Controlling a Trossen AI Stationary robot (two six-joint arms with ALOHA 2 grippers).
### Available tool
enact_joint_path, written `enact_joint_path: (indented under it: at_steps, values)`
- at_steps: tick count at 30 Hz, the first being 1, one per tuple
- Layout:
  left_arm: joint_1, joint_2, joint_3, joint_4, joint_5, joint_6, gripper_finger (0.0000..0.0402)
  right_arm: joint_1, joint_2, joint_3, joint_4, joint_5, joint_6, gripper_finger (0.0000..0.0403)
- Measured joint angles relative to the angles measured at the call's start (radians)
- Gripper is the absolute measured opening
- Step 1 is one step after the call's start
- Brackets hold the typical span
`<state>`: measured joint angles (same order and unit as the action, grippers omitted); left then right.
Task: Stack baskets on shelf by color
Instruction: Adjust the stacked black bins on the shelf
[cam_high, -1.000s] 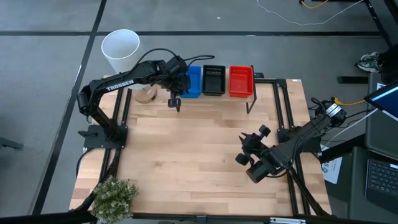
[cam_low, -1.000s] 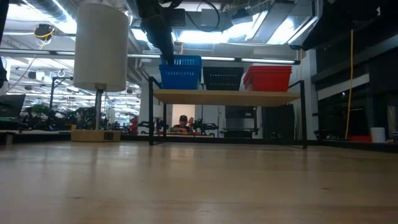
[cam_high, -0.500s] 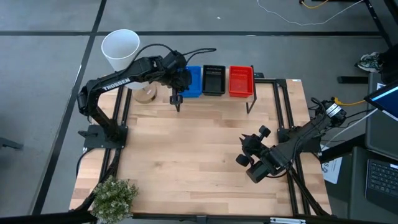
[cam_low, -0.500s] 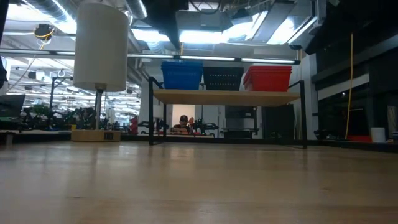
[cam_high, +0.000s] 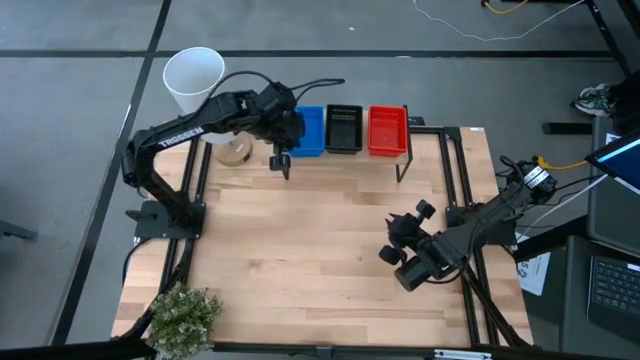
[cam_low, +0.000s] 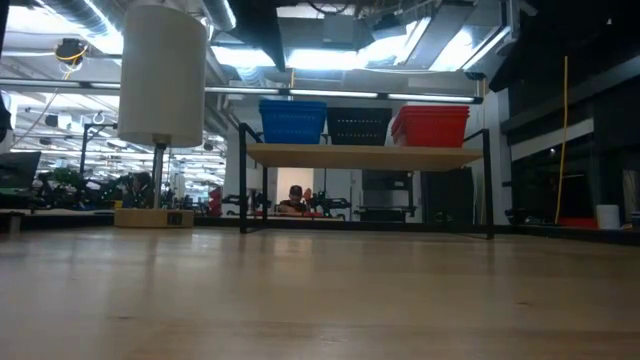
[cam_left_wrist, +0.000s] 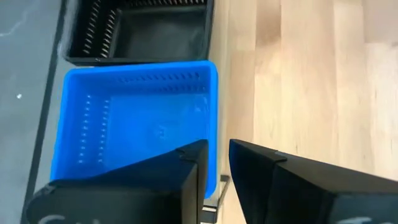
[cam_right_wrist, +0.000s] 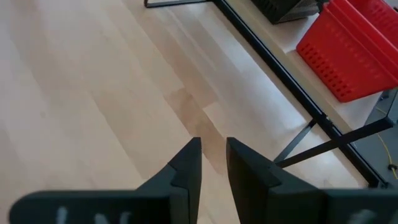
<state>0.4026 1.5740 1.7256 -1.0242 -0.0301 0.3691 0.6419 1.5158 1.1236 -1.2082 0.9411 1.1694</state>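
Observation:
Blue baskets (cam_high: 312, 130), black baskets (cam_high: 344, 128) and red baskets (cam_high: 387, 130) stand side by side on the shelf (cam_low: 365, 155) at the table's far edge, each colour in its own stack. My left gripper (cam_left_wrist: 217, 162) hovers open above the near edge of the blue baskets (cam_left_wrist: 137, 118), with nothing between its fingers. In the high view it (cam_high: 281, 165) shows just on the near side of the shelf. My right gripper (cam_high: 408, 217) waits open over the table's right part, pointing toward the bare tabletop.
A white cylinder lamp (cam_high: 195, 80) on a small wooden base (cam_high: 235, 152) stands left of the shelf. A potted plant (cam_high: 185, 315) sits at the near left corner. Bare wood tabletop (cam_high: 320, 240) lies between the shelf and the near edge.
My left gripper has let go of the top blue basket and risen above the shelf. The basket, which stood a little high on the blue stack, now sits lower and level on it.

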Motion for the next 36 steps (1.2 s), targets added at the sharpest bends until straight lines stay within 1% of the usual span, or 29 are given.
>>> enact_joint_path:
  at_steps: [3,7,9,11,13,15,19,21,23,24,25,27,29,31,33,36]
  values:
    - [0.006,-0.013,0.001,0.029,0.033,-0.001,0.0055,-0.017,0.0,0.0,0.0,-0.001,0.0,0.0074]
    - [-0.011,0.027,0.003,0.223,0.074,-0.001,0.0055,-0.049,-0.02,0.0,-0.006,0.001,-0.001,0.0074]
    - [-0.027,0.051,-0.001,0.262,0.058,-0.001,0.0055,-0.075,-0.041,0.013,-0.049,0.01,-0.009,0.0074]
    - [-0.042,0.052,-0.001,0.259,0.015,-0.001,0.0054,-0.113,-0.07,0.046,-0.083,0.017,-0.062,0.0074]
    - [-0.05,0.029,0.001,0.23,-0.028,-0.003,0.0054,-0.167,-0.098,0.089,-0.085,0.018,-0.187,0.0074]
    - [-0.05,-0.013,0.0,0.15,-0.039,-0.022,0.0054,-0.233,-0.116,0.14,-0.033,0.002,-0.371,0.0074]
    - [-0.064,-0.106,-0.001,-0.002,-0.006,-0.076,0.0054,-0.371,-0.121,0.238,0.169,-0.104,-0.785,0.0074]
    - [-0.076,-0.153,-0.036,-0.016,-0.004,-0.106,0.0054,-0.427,-0.121,0.262,0.274,-0.149,-0.963,0.0074]
    - [-0.089,-0.216,-0.114,-0.002,-0.005,-0.133,0.0054,-0.483,-0.121,0.279,0.385,-0.199,-1.126,0.0074]
    - [-0.095,-0.256,-0.164,0.021,-0.004,-0.145,0.0054,-0.516,-0.121,0.289,0.428,-0.248,-1.194,0.0074]
    - [-0.102,-0.299,-0.221,0.056,-0.005,-0.155,0.0054,-0.55,-0.121,0.3,0.469,-0.318,-1.249,0.0074]
    - [-0.119,-0.398,-0.349,0.135,-0.004,-0.183,0.0054,-0.632,-0.116,0.318,0.543,-0.498,-1.321,0.0074]
    - [-0.142,-0.502,-0.492,0.219,-0.004,-0.231,0.0054,-0.708,-0.102,0.336,0.565,-0.636,-1.341,0.0074]
    - [-0.166,-0.613,-0.627,0.304,-0.004,-0.281,0.0054,-0.768,-0.067,0.371,0.565,-0.674,-1.366,0.0074]
    - [-0.189,-0.732,-0.753,0.407,-0.005,-0.328,0.0054,-0.807,-0.016,0.433,0.539,-0.677,-1.396,0.0074]
    - [-0.221,-0.895,-0.927,0.597,-0.008,-0.368,0.0054,-0.841,0.095,0.579,0.462,-0.701,-1.447,0.0074]
